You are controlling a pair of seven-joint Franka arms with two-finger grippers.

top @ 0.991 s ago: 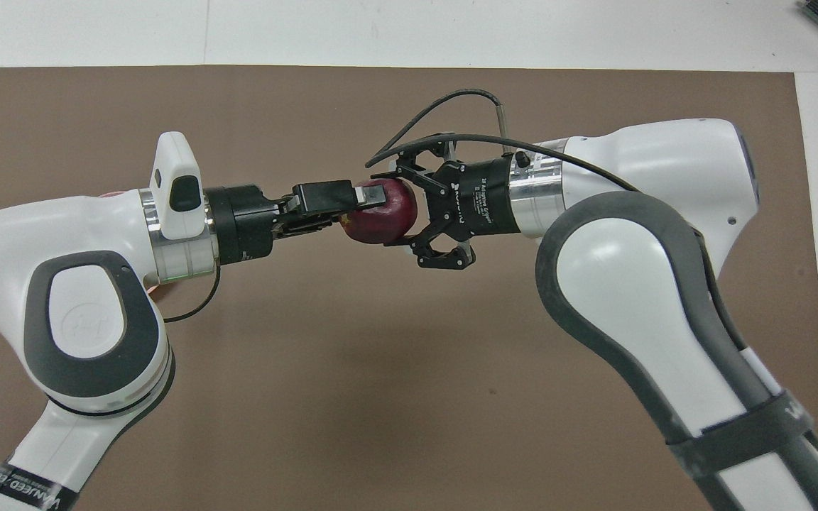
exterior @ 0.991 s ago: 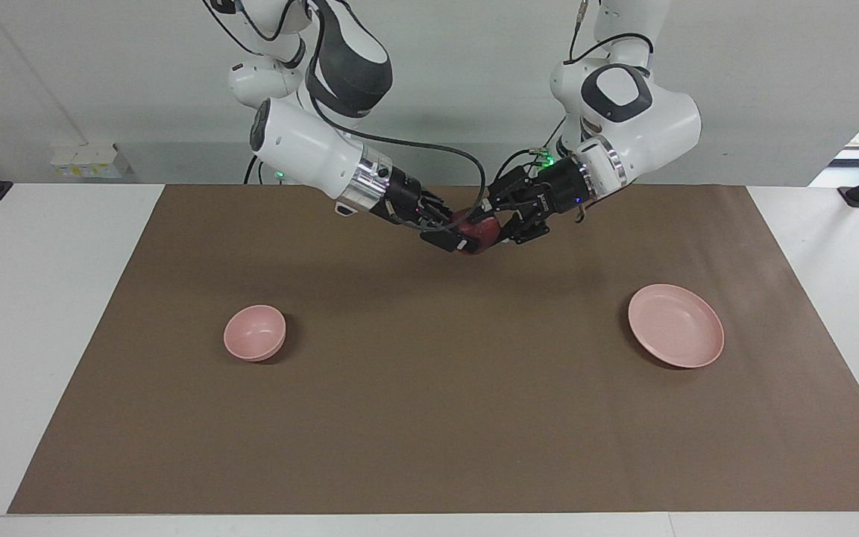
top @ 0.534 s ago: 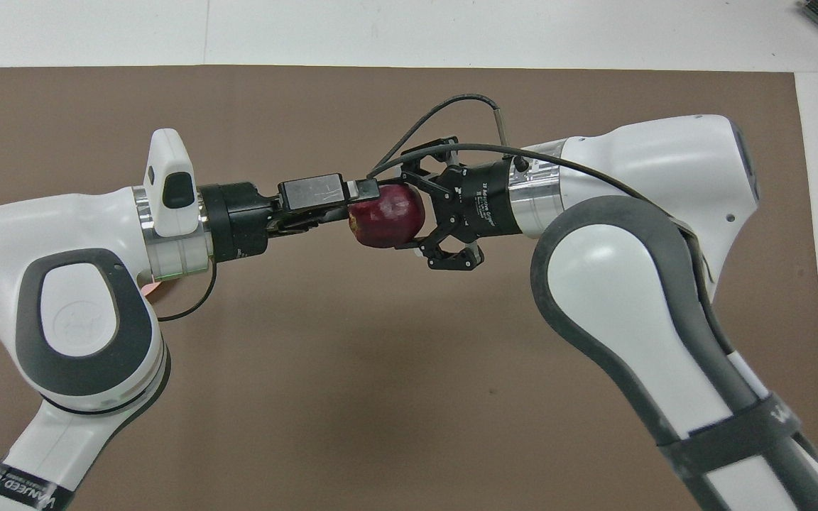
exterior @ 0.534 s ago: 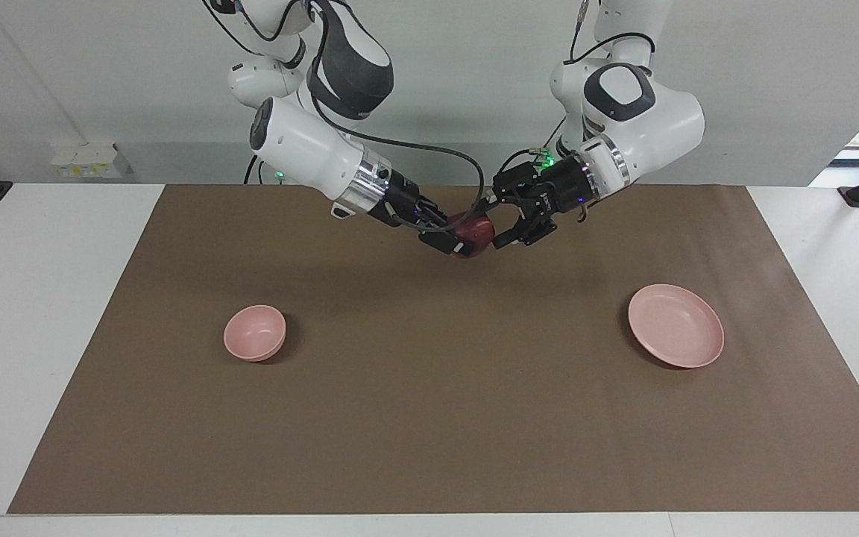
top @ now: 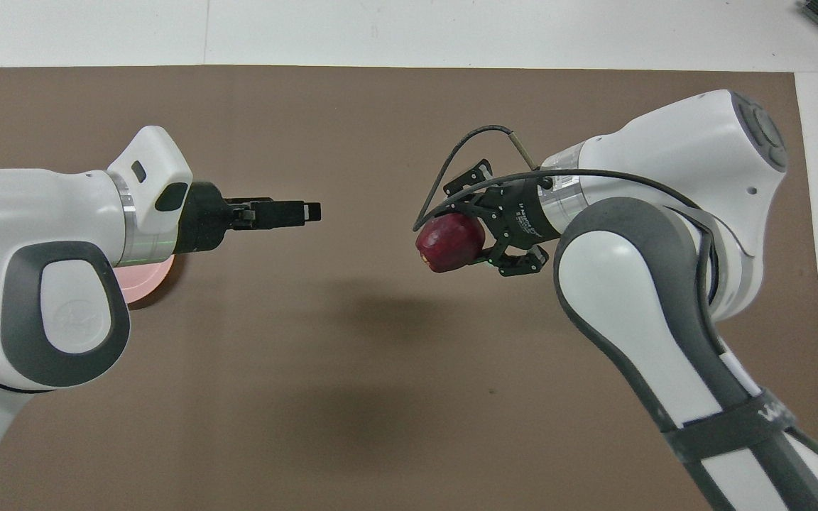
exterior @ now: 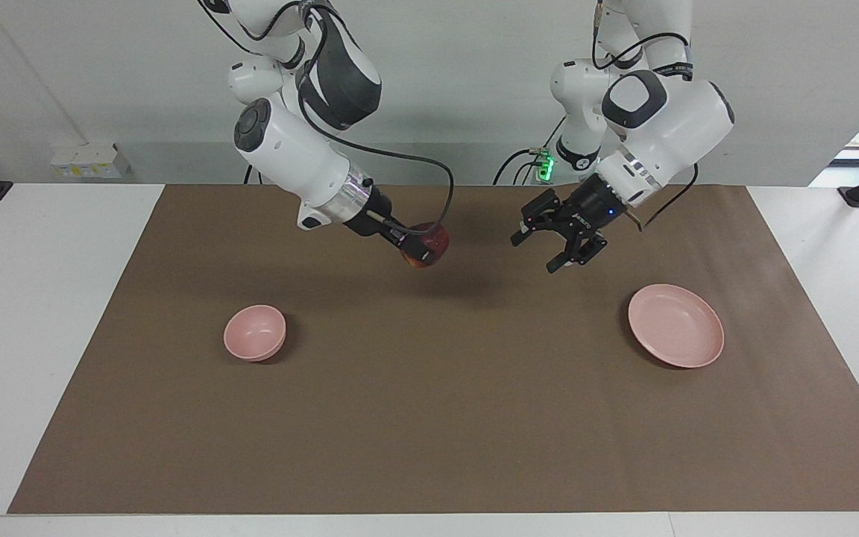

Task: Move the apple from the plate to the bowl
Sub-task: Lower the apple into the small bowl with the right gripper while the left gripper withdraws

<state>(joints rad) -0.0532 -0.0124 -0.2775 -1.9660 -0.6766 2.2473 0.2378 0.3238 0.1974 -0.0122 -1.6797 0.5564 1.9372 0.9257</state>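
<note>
L gripper (exterior: 541, 251) withdrew; 1 apple (exterior: 429, 247).

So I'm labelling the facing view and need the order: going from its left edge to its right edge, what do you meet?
bowl → apple, held in the right gripper → left gripper, open → plate

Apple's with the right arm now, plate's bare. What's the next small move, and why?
Probably carry the small dark red apple, clamped in the right gripper in the air over the brown mat, toward the small deep pale pink bowl. The bowl sits toward that arm's end of the table, and the left gripper hangs open and apart, near the flat pale pink plate.
</note>
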